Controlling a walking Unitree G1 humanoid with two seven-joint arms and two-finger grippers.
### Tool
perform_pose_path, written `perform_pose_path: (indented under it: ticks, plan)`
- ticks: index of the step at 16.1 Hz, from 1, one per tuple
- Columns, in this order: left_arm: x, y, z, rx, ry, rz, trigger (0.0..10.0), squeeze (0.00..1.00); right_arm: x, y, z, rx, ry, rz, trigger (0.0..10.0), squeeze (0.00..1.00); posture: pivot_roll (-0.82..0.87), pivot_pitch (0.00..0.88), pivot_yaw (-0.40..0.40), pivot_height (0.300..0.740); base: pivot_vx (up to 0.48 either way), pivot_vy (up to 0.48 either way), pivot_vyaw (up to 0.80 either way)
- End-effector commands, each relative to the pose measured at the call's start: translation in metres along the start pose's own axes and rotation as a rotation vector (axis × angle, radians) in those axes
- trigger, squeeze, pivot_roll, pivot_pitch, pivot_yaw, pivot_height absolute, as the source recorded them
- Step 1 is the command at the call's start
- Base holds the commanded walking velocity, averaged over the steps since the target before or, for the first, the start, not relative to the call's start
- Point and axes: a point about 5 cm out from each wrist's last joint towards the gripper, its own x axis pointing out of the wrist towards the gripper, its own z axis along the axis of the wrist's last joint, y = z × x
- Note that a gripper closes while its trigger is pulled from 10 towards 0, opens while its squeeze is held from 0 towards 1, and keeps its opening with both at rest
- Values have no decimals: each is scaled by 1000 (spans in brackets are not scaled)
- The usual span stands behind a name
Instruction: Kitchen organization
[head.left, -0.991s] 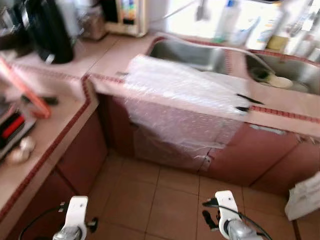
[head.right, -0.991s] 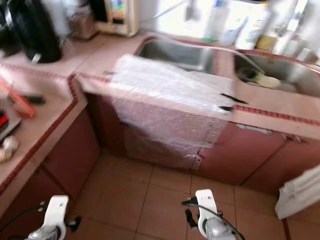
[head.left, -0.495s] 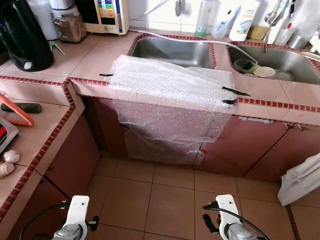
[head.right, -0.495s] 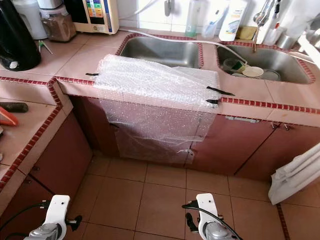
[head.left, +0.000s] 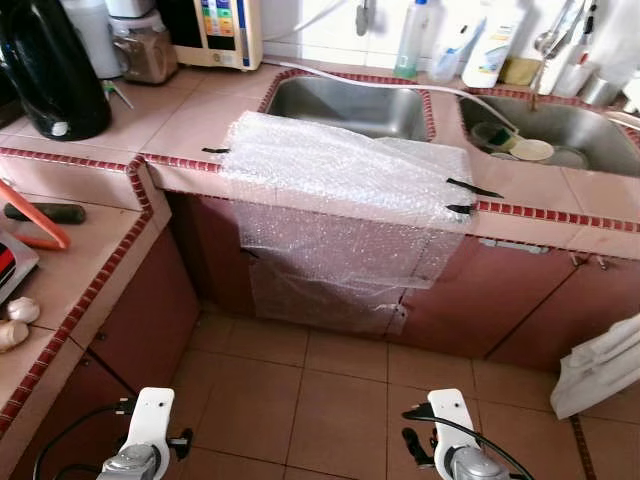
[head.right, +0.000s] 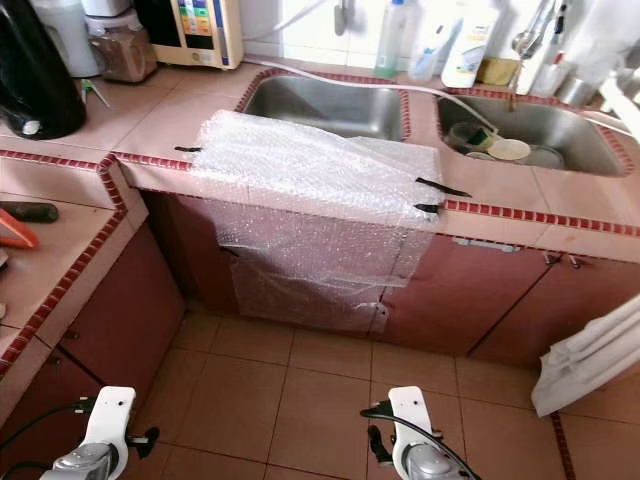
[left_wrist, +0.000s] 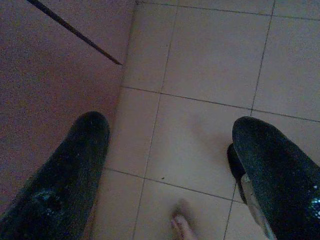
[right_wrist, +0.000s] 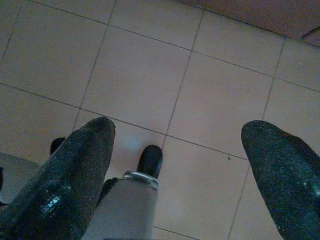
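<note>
A pink tiled counter with two steel sinks runs across in front of me. The left sink looks bare. Bowls and a plate lie in the right sink. A sheet of bubble wrap is taped over the counter edge and hangs down the cabinet front. Both arms hang low over the floor tiles. My left gripper is open with nothing between its fingers, beside a cabinet door. My right gripper is open too, above bare tile.
A black kettle, a jar and a microwave oven stand at the back left. Bottles line the ledge behind the sinks. Garlic and an orange-handled tool lie on the left counter. A white cloth hangs at the right.
The picture was blurred one second ago and is sharp now; the camera has shifted slightly. The counter's things and both hanging arms hold their places.
</note>
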Motion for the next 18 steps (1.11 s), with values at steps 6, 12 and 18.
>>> perform_pose_path:
  ticks: [6, 12, 18]
  plan:
    - [0, -1, 1, 30, 0, -16, 10000, 0, -1, -8, -3, -19, 8, -14, 10000, 0, -4, 61, 11, 740, 0, -358, 0]
    - [0, -4, 1, 35, 2, -22, 10000, 0, -1, -8, -1, -39, 3, -11, 10000, 0, -6, 57, 6, 740, 0, -480, 0]
    - [0, -5, -1, 39, 7, -23, 10000, 0, -1, -8, 1, -50, 1, -10, 10000, 0, -8, 59, 6, 740, 0, -480, 0]
